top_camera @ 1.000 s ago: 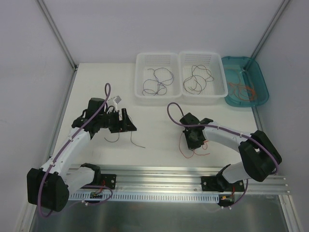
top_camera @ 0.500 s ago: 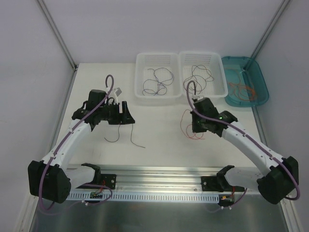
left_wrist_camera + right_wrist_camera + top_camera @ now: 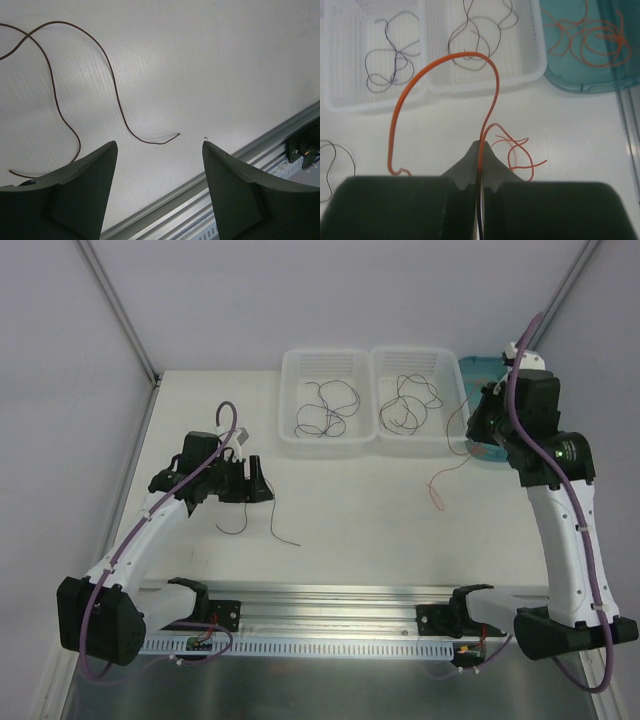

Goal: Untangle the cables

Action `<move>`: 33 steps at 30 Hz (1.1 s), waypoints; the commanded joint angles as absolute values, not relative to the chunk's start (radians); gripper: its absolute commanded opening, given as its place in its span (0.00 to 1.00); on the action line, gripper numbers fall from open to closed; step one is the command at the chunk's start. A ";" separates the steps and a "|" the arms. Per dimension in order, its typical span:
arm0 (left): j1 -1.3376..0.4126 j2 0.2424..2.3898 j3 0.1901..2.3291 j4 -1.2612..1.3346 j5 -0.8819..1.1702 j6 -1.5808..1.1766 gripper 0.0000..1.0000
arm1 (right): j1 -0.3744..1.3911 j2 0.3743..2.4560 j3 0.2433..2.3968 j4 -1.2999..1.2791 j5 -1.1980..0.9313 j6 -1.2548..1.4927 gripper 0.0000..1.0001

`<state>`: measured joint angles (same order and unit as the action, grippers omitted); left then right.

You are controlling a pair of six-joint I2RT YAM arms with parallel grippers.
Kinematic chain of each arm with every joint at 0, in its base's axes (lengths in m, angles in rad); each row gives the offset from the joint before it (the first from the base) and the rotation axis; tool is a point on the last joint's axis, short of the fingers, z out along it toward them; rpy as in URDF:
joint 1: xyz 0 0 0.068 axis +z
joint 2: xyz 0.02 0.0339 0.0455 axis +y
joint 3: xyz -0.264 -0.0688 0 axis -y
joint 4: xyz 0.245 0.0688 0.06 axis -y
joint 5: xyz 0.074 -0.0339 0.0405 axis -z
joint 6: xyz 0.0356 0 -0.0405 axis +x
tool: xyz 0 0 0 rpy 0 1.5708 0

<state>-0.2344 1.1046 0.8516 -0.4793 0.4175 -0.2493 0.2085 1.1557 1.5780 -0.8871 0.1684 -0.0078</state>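
Observation:
My right gripper [image 3: 478, 427] is raised by the teal tray and is shut on a thin orange-red cable [image 3: 440, 483]. That cable trails down and to the left, and its lower end touches the table. In the right wrist view the cable [image 3: 445, 62] arches up from the closed fingertips of the right gripper [image 3: 481, 146], and its loose end curls on the table beyond them. My left gripper [image 3: 256, 490] hovers open over the left of the table with nothing between its fingers. A dark cable [image 3: 283, 530] lies loose on the table just in front of it. The left wrist view shows this dark cable [image 3: 111, 80] ahead of the left gripper [image 3: 159, 145].
Two white baskets [image 3: 325, 446] [image 3: 420, 446] at the back each hold dark cables [image 3: 322, 408]. The teal tray [image 3: 585, 89] to their right holds orange cables [image 3: 590, 42]. A metal rail [image 3: 330, 602] runs along the near table edge. Walls enclose the table.
My right arm has swung up and to the right, from mid-table to the teal tray, carrying the orange-red cable. The left gripper has shifted only slightly and stays open.

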 commanded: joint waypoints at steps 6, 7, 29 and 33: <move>-0.227 1.068 0.839 -0.485 0.403 -0.227 0.70 | 0.102 1.327 1.960 -0.829 0.284 -0.127 0.01; -0.229 1.066 0.838 -0.485 0.403 -0.226 0.70 | 0.085 1.342 1.988 -0.795 0.291 -0.133 0.01; -0.216 1.163 0.834 -0.485 0.416 -0.216 0.70 | -0.259 1.887 2.065 -0.324 0.093 -0.109 0.01; -0.209 1.183 0.838 -0.485 0.419 -0.216 0.70 | -0.290 2.029 2.054 -0.322 0.118 -0.091 0.01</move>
<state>-0.2207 1.1740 0.8364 -0.4843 0.4107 -0.2413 -0.2634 1.9739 2.0472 -0.3683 0.1242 -0.1173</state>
